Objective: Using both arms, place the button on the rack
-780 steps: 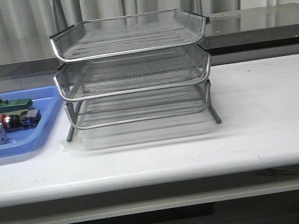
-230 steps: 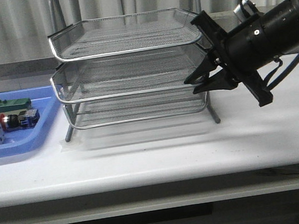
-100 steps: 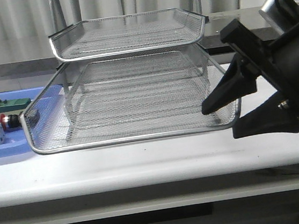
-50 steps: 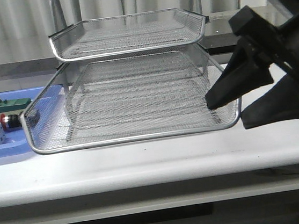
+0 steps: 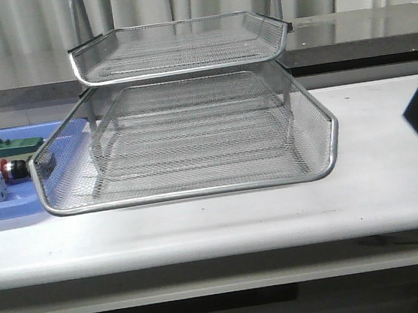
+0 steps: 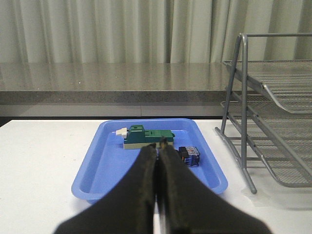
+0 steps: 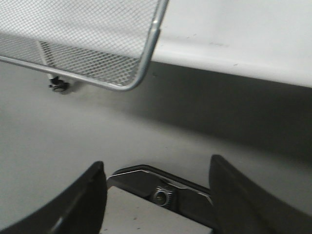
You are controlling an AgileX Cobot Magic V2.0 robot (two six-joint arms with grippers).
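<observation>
Red-capped button [image 5: 14,169] beyond left claw [image 6: 158,152]

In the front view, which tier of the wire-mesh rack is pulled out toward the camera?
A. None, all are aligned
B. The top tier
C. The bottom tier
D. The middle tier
D: the rack's middle tier juts forward, its front rim well ahead of the top tier and bottom tier.

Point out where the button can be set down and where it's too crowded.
Free: the pulled-out middle tier of the rack is bare mesh inside its chrome rim; the top tier looks bare too. The white table right of the rack is open up to the right claw at the edge. Crowded: the blue tray holds the green block and button.
</observation>
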